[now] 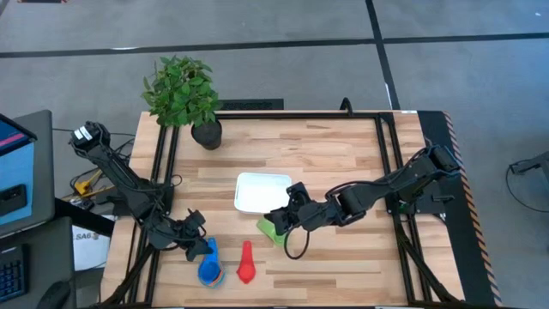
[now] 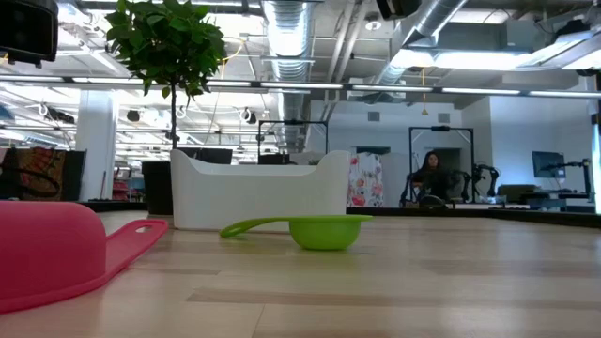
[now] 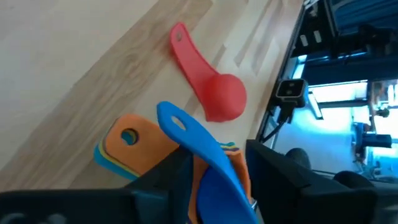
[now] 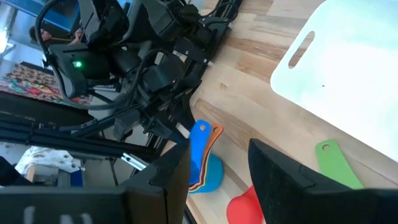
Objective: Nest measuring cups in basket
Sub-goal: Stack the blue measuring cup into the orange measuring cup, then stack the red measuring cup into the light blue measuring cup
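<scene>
The left claw (image 1: pixel 199 243) hovers over the front left of the counter (image 1: pixel 343 163), its fingers partly open just above a nested stack of measuring cups (image 3: pixel 186 155): a blue cup (image 3: pixel 205 155) on top, an orange one (image 3: pixel 140 140) under it, with yellow and light blue edges peeking out below. Just beside that stack the red cup (image 1: pixel 246 264) lies upside down on the wood, untouched. The right claw (image 1: pixel 276 219) hovers near the counter's middle with its fingers spread apart and nothing between them, right over the green cup (image 1: pixel 270 230). That green cup rests upright on the counter just beside the front edge of the white basket (image 1: pixel 262 191), which lies at the centre. A potted plant (image 1: pixel 182 94) stands at the back left corner
</scene>
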Robot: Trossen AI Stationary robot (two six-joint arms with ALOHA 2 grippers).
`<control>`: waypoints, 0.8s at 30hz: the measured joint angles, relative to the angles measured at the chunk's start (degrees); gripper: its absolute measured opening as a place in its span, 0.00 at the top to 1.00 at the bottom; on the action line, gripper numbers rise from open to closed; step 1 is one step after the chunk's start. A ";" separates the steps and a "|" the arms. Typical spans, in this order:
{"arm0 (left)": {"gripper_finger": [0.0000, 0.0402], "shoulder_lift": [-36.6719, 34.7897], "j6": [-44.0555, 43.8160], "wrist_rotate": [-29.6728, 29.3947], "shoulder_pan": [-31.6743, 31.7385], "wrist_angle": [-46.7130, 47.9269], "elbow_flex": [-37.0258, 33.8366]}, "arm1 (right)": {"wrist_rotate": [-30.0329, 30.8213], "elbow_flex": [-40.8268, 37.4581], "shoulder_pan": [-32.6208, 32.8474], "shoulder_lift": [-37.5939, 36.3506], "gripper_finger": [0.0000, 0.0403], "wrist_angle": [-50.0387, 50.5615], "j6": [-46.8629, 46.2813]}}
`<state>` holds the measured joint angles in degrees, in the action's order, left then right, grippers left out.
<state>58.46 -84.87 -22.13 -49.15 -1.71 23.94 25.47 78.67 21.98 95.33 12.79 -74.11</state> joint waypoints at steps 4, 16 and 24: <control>0.61 0.00 1.28 0.46 0.00 -0.06 0.00 | 0.09 0.00 -0.02 0.00 0.55 -0.01 -0.64; 0.64 -0.89 0.93 9.84 -0.04 7.23 0.28 | 0.11 -0.01 -0.39 0.00 0.56 0.10 -1.82; 0.69 -7.59 7.48 3.96 -0.02 12.88 5.45 | 0.13 -0.02 -0.63 0.10 0.57 0.74 -1.98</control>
<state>50.87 -77.39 -18.18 -49.17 11.18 29.39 25.60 78.65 21.35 95.43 13.52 -76.09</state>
